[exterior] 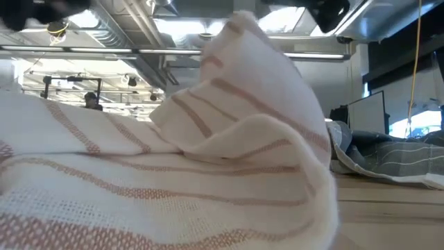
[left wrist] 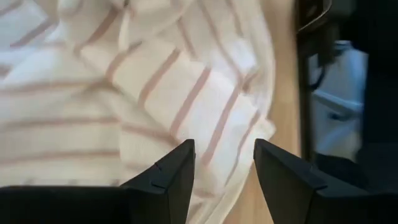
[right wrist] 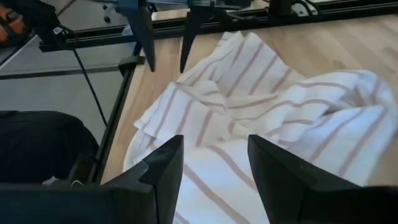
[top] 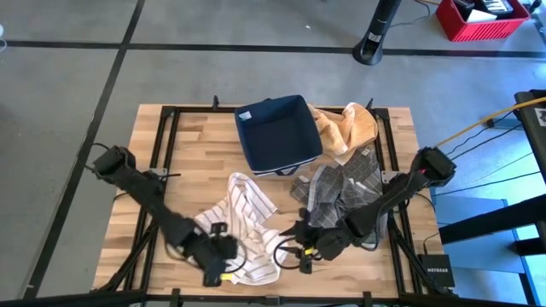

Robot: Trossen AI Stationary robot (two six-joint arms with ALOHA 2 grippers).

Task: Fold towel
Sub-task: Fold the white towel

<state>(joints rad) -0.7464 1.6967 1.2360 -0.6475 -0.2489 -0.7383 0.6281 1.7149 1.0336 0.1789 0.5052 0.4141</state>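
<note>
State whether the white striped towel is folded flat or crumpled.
Crumpled: the white striped towel lies bunched in uneven ridges, between the left gripper and right gripper.

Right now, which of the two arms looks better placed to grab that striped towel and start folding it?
Probably the left. Its gripper is open directly over the striped towel, at the towel's near edge. The right gripper, also open, hovers beside the towel's right edge, close to the grey cloth.
</note>
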